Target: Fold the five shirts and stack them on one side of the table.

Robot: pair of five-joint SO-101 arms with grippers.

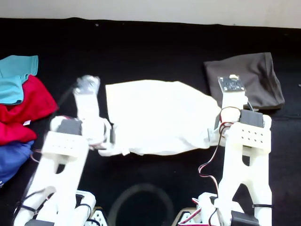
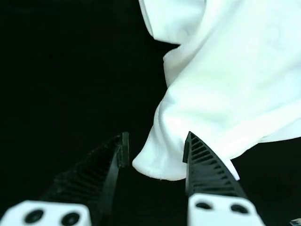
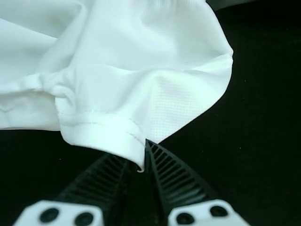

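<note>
A white shirt (image 1: pixel 155 115) lies spread and rumpled across the middle of the black table. My left gripper (image 2: pixel 156 143) stands open at its near left corner (image 2: pixel 160 165), and that corner lies between the two fingers. In the high view the left gripper (image 1: pixel 110 136) is at the shirt's left edge. My right gripper (image 3: pixel 141 157) is shut on the hem (image 3: pixel 127 141) at the shirt's near right corner, seen in the high view at the right gripper (image 1: pixel 211 134). A folded dark grey shirt (image 1: pixel 256 77) lies at the back right.
A loose pile at the table's left edge holds a teal shirt (image 1: pixel 16 75), a red shirt (image 1: pixel 28 110) and a blue shirt (image 1: pixel 14 157). Black table (image 1: pixel 150 47) stretches bare behind the white shirt. A wall runs along the far edge.
</note>
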